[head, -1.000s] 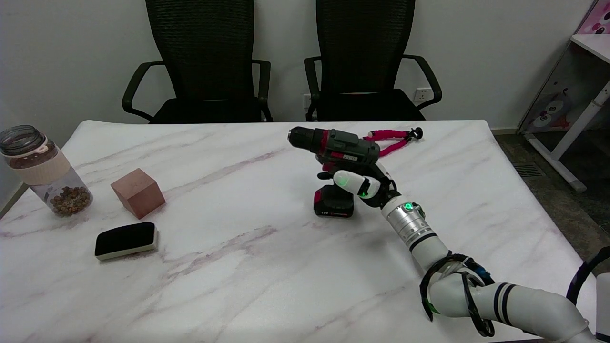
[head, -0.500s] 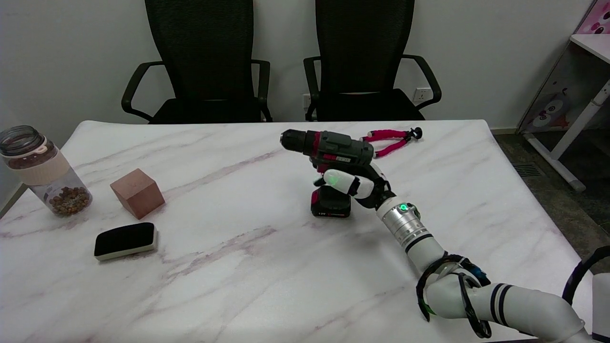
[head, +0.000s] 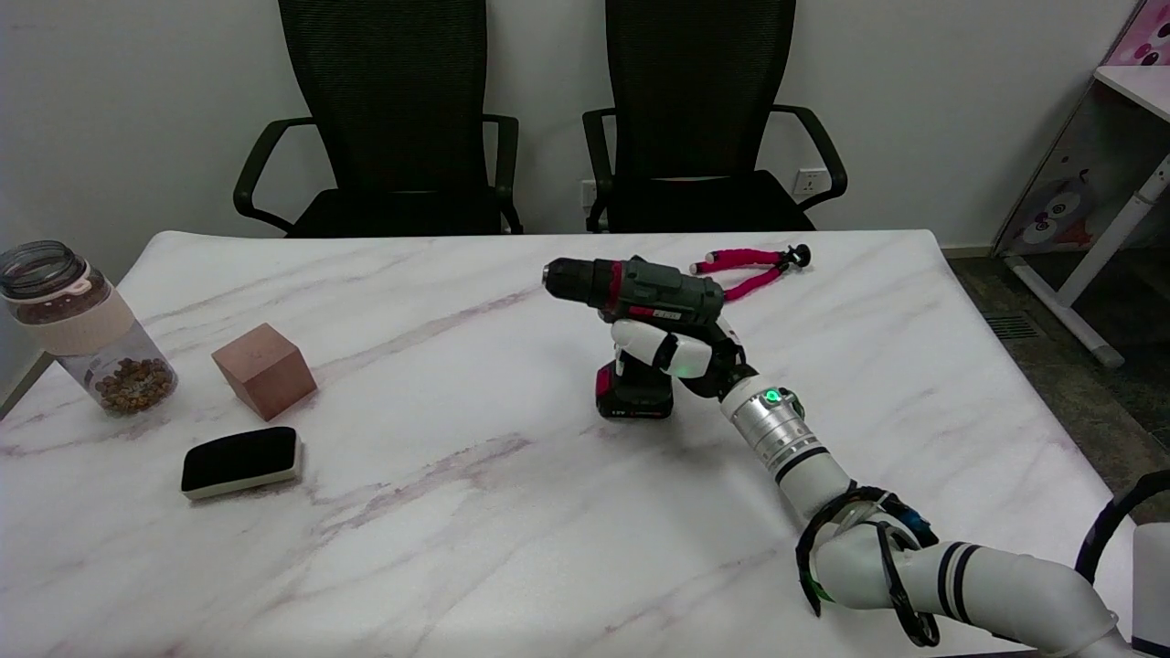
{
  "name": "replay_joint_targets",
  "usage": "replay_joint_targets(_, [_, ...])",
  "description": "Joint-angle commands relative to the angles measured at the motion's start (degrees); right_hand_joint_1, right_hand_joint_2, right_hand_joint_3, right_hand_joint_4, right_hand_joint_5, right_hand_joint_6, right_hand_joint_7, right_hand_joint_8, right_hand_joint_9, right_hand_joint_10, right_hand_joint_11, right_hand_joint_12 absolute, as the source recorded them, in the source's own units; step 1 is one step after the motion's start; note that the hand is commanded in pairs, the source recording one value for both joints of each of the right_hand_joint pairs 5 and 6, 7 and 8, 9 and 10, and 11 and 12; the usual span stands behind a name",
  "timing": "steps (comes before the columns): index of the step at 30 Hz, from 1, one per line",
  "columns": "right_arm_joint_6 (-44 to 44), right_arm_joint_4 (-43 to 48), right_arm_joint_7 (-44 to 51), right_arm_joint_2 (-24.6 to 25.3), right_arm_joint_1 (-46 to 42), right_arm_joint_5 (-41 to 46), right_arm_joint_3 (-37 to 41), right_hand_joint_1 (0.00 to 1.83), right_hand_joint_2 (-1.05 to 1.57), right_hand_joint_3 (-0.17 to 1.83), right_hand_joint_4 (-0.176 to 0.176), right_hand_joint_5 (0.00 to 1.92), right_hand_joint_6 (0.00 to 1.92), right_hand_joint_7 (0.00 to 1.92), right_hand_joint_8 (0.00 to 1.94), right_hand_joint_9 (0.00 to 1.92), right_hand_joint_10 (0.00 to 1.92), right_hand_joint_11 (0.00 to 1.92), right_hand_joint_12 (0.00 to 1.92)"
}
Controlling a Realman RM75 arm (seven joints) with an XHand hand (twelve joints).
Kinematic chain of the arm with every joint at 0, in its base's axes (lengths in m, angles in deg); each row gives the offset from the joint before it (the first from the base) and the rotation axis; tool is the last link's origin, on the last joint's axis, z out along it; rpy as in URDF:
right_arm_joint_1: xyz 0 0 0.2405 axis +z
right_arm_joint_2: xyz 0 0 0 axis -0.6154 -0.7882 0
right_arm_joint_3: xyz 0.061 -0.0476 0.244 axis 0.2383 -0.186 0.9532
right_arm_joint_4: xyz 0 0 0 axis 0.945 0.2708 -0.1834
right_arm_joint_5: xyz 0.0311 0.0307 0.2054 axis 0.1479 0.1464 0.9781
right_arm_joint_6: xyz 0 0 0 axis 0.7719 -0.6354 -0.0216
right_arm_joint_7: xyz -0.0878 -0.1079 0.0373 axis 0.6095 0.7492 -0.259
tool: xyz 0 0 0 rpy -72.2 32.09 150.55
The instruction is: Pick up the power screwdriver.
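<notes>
- Across the whole scene spreads the white marble table (head: 512, 548), with two black office chairs (head: 393, 119) behind its far edge.
- At the table's near right, the right arm (head: 914, 567) reaches in toward the centre.
- Right of centre stands the power screwdriver (head: 640, 292), upright, chuck pointing left, battery base on or just above the table; which, I cannot tell.
- Around its handle the right hand (head: 676, 352) grips, fingers wrapped.
- At the far left sits a jar (head: 82, 329) holding brown bits.
- Near it lie a brown cube (head: 263, 370) and, nearer, a black eraser (head: 240, 461).
- Beyond the screwdriver lies a pink mini tripod (head: 749, 267).
</notes>
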Motion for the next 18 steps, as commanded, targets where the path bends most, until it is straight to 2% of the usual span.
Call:
replay_joint_targets(1, [-1.1, 0.5, 0.1, 0.1, 0.5, -0.1, 0.3, 1.05, 0.40, 0.80, 0.008, 0.04, 0.04, 0.04, 0.04, 1.42, 1.42, 1.37, 1.37])
replay_joint_targets(4, [-1.4, 0.6, -0.2, 0.1, 0.7, -0.1, 0.3, 1.04, 0.38, 0.83, 0.013, 0.09, 0.09, 0.09, 0.09, 1.44, 1.44, 1.37, 1.37])
replay_joint_targets(5, [-1.5, 0.6, -0.3, 0.1, 0.7, -0.1, 0.3, 1.04, 0.37, 0.84, 0.017, 0.19, 0.19, 0.19, 0.19, 1.44, 1.44, 1.36, 1.36])
replay_joint_targets(6, [-1.5, 0.6, -0.3, 0.1, 0.7, -0.1, 0.3, 1.03, 0.41, 0.83, 0.017, 0.58, 0.58, 0.58, 0.58, 1.45, 1.45, 1.36, 1.36])
replay_joint_targets(7, [-1.6, 0.6, -0.3, 0.1, 0.7, -0.1, 0.3, 1.02, 0.42, 0.82, 0.021, 0.77, 0.77, 0.77, 0.77, 1.45, 1.45, 1.35, 1.35])
replay_joint_targets(9, [-1.9, 0.7, -0.3, 0.1, 0.8, -0.1, 0.3, 1.02, 0.45, 0.80, 0.001, 0.99, 0.99, 0.99, 0.99, 1.45, 1.45, 1.35, 1.35])
replay_joint_targets(12, [-2.3, 0.7, -0.3, 0.1, 0.9, -0.1, 0.3, 0.99, 0.52, 0.83, 0.017, 1.27, 1.27, 1.27, 1.27, 1.48, 1.48, 1.34, 1.34])
replay_joint_targets(13, [-2.4, 0.7, -0.3, 0.1, 0.9, -0.1, 0.2, 0.99, 0.55, 0.83, 0.079, 1.36, 1.36, 1.36, 1.36, 1.49, 1.49, 1.34, 1.34])
replay_joint_targets(14, [-2.5, 0.7, -0.3, 0.1, 1.0, -0.1, 0.2, 0.98, 0.57, 0.84, 0.176, 1.42, 1.42, 1.42, 1.42, 1.49, 1.49, 1.34, 1.34])
replay_joint_targets(16, [-2.8, 0.7, -0.3, 0.1, 1.1, -0.1, 0.2, 0.97, 0.62, 0.84, 0.176, 1.53, 1.53, 1.53, 1.53, 1.51, 1.51, 1.34, 1.34])
replay_joint_targets(18, [-3.0, 0.7, -0.3, 0.1, 1.4, -0.1, 0.1, 0.96, 0.64, 0.84, 0.176, 1.56, 1.56, 1.56, 1.56, 1.52, 1.52, 1.34, 1.34])
